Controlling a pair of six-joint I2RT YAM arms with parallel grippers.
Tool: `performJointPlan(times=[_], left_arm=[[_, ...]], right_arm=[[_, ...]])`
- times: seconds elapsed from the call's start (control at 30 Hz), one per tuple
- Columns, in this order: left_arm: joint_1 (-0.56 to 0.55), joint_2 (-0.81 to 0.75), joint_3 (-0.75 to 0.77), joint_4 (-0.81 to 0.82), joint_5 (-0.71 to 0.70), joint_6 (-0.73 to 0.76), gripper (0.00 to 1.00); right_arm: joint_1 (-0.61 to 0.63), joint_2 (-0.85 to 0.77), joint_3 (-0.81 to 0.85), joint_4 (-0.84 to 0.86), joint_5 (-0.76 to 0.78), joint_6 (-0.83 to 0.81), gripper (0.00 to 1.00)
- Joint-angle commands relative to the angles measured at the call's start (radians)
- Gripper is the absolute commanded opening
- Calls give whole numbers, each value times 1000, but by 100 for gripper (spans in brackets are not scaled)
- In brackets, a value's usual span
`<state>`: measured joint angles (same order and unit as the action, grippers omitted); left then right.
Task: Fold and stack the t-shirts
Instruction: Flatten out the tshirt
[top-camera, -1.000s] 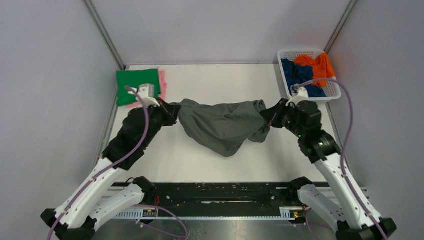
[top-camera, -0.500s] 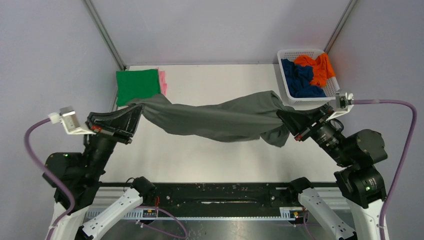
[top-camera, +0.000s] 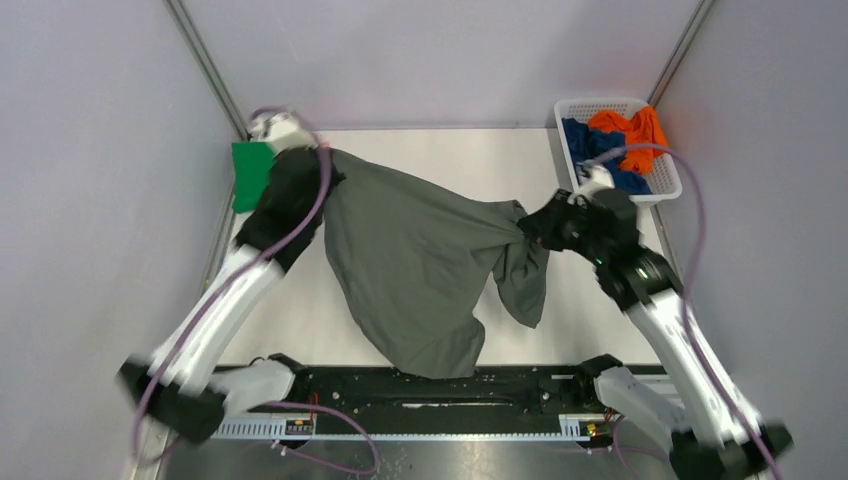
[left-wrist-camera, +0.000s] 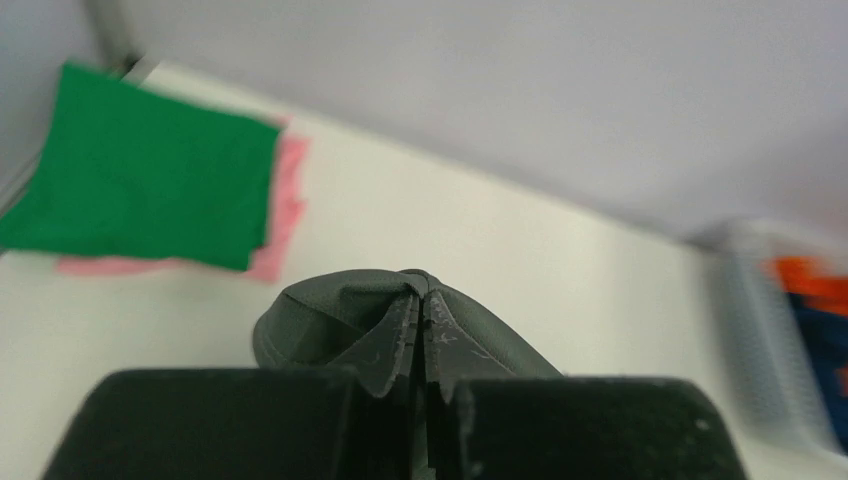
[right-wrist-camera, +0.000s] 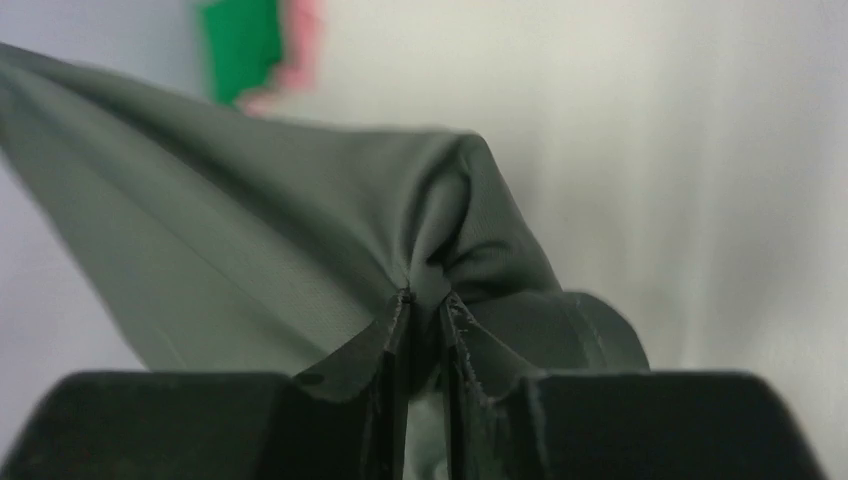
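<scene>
Spreading step: my L tool (left-wrist-camera: 424, 305) & R tool (right-wrist-camera: 424, 310) each clamped on dark grey t-shirt (top-camera: 410, 260), stretched btwn them. Next, I judge: lay it flat on worktop (top-camera: 450, 160).

Left arm (top-camera: 240, 285) outstretched, right arm (top-camera: 650, 300) angled inward, left pincer (left-wrist-camera: 421, 300) and right pincer (right-wrist-camera: 425, 302) clamping grey t-shirt (top-camera: 410, 250)

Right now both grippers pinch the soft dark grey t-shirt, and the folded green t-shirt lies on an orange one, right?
No. The folded green t-shirt lies on a pink t-shirt, as the left wrist view shows. The left gripper and right gripper do both pinch the dark grey t-shirt.
</scene>
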<state>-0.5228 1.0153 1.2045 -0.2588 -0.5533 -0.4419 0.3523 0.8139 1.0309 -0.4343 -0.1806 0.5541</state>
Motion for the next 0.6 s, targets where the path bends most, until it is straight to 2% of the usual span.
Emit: performJointPlan(times=[0.0,0.03,0.07,0.1,0.13,0.17,0.23,0.3,0.43,0.57], left_arm=[[202,396,59,-5,23,-14,7],[223,508,116,-18,56,-7,10],[232,614,194,-47,79,3,20],[237,718,281,-87,88,10,44],[238,833,391,-139,93,9,73],[239,894,471,-193,105,-1,95],[239,956,541,-255,166,-15,99],[238,940,501,-230,229,-32,99],[233,805,310,-165,354,-86,99],[181,621,75,-128,439,-137,99]], right_arm=[[-2,276,-97,-3,244,-4,35],[-3,348,-86,12,292,-13,52],[-3,424,-63,17,333,-26,75],[-5,488,-30,0,365,-38,96],[-4,547,9,-29,398,-41,99],[-4,589,37,-48,423,-39,99],[-4,634,58,-56,438,-43,100],[-4,641,44,-31,437,-46,99],[-4,623,14,-15,436,-29,99],[-4,592,-55,49,299,-14,99]])
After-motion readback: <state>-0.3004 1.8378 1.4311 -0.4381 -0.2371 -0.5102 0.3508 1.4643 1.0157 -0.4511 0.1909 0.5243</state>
